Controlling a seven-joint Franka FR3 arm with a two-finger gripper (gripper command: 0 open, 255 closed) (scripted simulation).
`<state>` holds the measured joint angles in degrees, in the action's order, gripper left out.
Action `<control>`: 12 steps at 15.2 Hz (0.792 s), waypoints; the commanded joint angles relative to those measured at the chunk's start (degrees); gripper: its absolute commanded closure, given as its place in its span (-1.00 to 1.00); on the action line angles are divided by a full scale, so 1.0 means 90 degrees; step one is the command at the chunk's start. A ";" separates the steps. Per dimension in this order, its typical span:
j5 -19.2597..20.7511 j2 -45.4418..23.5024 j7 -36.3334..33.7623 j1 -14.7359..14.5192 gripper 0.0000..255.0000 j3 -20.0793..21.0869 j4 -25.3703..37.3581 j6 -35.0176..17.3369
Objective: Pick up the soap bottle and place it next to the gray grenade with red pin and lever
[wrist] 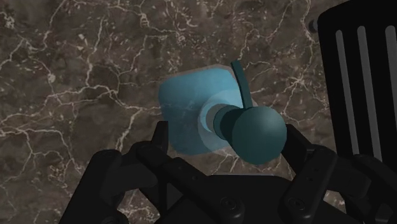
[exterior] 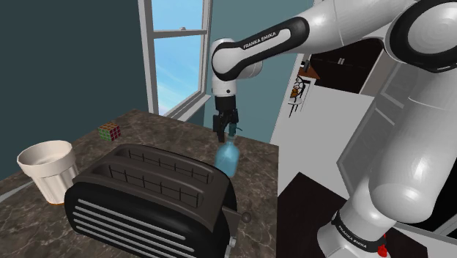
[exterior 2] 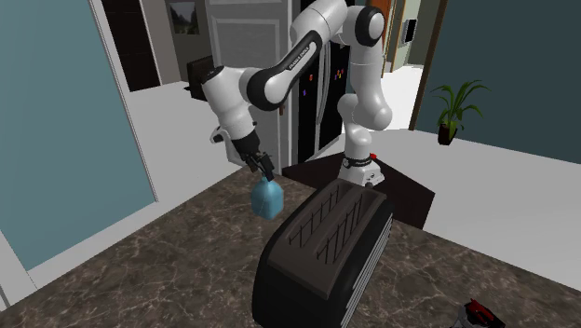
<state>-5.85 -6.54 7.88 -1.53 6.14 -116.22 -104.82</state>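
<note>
A translucent blue soap bottle (exterior: 228,157) with a teal pump head stands on the dark marble counter (exterior: 157,132), beside the toaster. My gripper (exterior: 225,132) points down and is open around the pump head. In the second exterior view the gripper (exterior 2: 263,168) is open at the bottle's top near the counter's far edge. In the wrist view the fingers stand open either side of the round pump head (wrist: 257,135) above the bottle's body (wrist: 188,108); the gripper (wrist: 226,139) sits over it. A dark thing with red parts (exterior 2: 480,315), cut off by the frame, lies on the counter off to one side of the toaster.
A big black toaster (exterior: 146,198) stands close beside the bottle, and its slotted side (wrist: 359,76) sits next to the gripper. A white ribbed cup (exterior: 49,170) and a colour cube (exterior: 110,131) stand further off. The window (exterior: 176,51) is behind, and the counter drops off to the floor.
</note>
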 commanded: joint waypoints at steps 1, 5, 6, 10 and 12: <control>-0.0002 0.0000 -0.0003 -0.0003 -1.00 0.0003 -0.0015 -0.0018; -0.0002 0.0000 -0.0003 -0.0003 -1.00 0.0002 -0.0014 -0.0016; -0.0002 0.0000 -0.0003 -0.0003 -1.00 0.0002 -0.0014 -0.0016; -0.0002 -0.0001 -0.0003 -0.0003 1.00 0.0002 -0.0014 -0.0017; -0.0002 -0.0001 -0.0003 -0.0003 1.00 0.0002 -0.0013 -0.0016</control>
<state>-5.87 -6.54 7.85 -1.56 6.16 -116.32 -104.97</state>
